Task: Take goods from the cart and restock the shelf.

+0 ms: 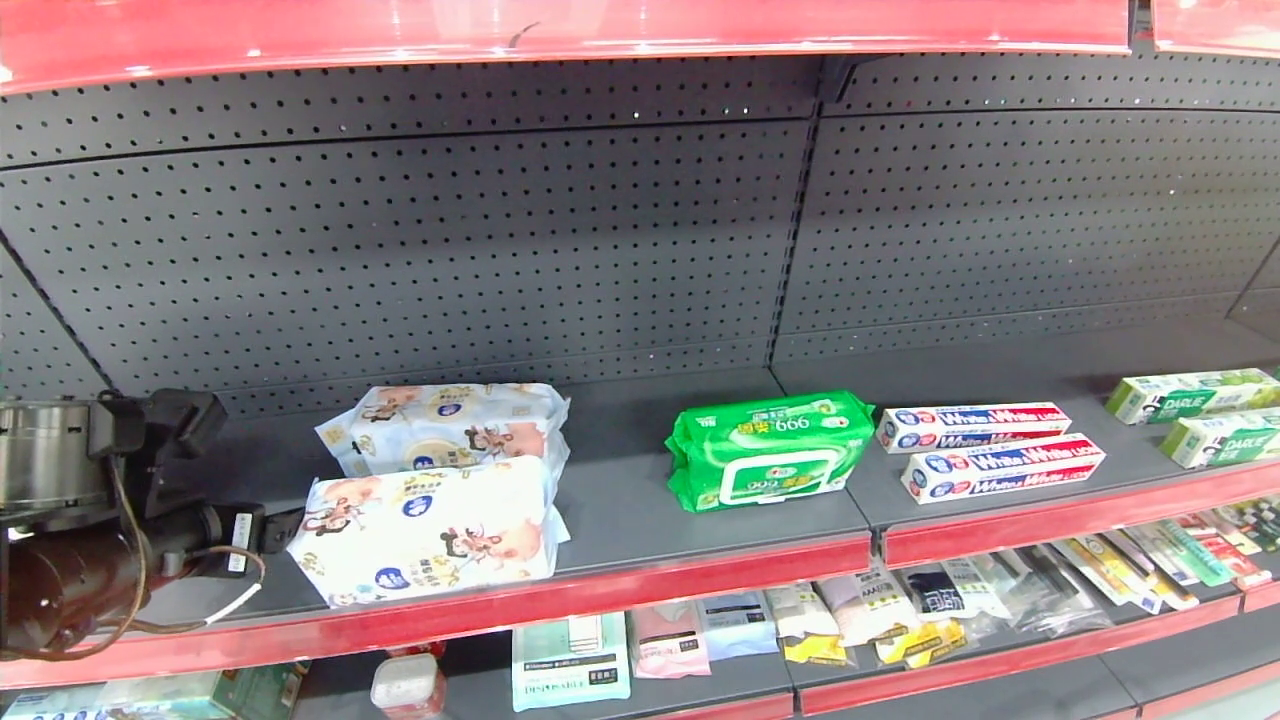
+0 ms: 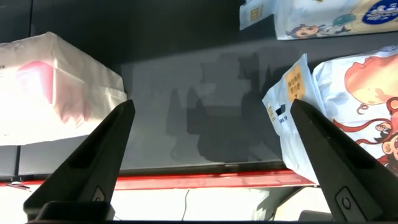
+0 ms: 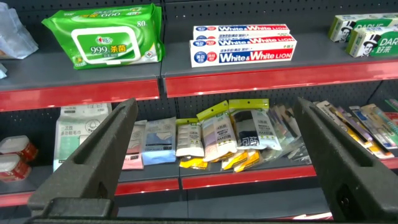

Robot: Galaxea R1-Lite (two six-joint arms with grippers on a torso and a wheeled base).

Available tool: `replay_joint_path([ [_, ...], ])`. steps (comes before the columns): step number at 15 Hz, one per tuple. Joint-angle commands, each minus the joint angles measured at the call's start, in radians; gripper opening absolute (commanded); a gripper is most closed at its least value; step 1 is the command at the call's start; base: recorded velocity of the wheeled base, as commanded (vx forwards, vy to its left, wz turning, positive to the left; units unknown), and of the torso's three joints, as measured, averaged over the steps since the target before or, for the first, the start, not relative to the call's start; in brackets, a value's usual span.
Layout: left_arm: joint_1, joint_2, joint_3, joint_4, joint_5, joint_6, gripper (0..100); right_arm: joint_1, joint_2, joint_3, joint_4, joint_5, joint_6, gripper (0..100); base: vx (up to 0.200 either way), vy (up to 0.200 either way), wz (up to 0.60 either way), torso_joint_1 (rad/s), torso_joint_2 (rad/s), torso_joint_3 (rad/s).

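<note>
Two white cartoon-printed packs lie on the grey shelf (image 1: 640,510), one in front (image 1: 430,530) and one behind (image 1: 450,425). My left arm (image 1: 120,520) rests at the shelf's left end, just left of the front pack. My left gripper (image 2: 211,106) is open above bare shelf with nothing between its fingers; the front pack (image 2: 354,112) lies beside one finger and the rear pack (image 2: 323,15) farther off. My right gripper (image 3: 216,102) is open and empty, held out in front of the shelves, level with the lower shelf.
A green wipes pack (image 1: 770,450) (image 3: 106,37), two white toothpaste boxes (image 1: 1000,465) (image 3: 242,50) and green boxes (image 1: 1200,415) fill the shelf's right. A white-pink pack (image 2: 50,87) lies beside the left gripper's other finger. Several small packets (image 3: 217,134) crowd the lower shelf. A red shelf edge (image 1: 600,25) overhangs above.
</note>
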Motion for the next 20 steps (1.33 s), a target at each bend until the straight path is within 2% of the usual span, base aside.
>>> replay_joint_path([
  [1,-0.003,-0.001,0.0,0.0,0.001,0.0,100,0.0,0.001,0.0,0.0,0.0,0.0,100,0.0,0.0,0.0,0.0,0.0,0.0],
  [16,-0.013,-0.012,0.003,0.0,0.002,0.0,100,0.0,0.001,0.0,0.0,0.0,0.0,100,0.0,0.0,0.0,0.0,0.0,0.0],
  [20,0.005,-0.141,0.04,0.013,0.001,0.005,100,0.0,0.001,0.0,0.0,0.0,0.0,100,0.0,0.0,0.0,0.0,0.0,0.0],
])
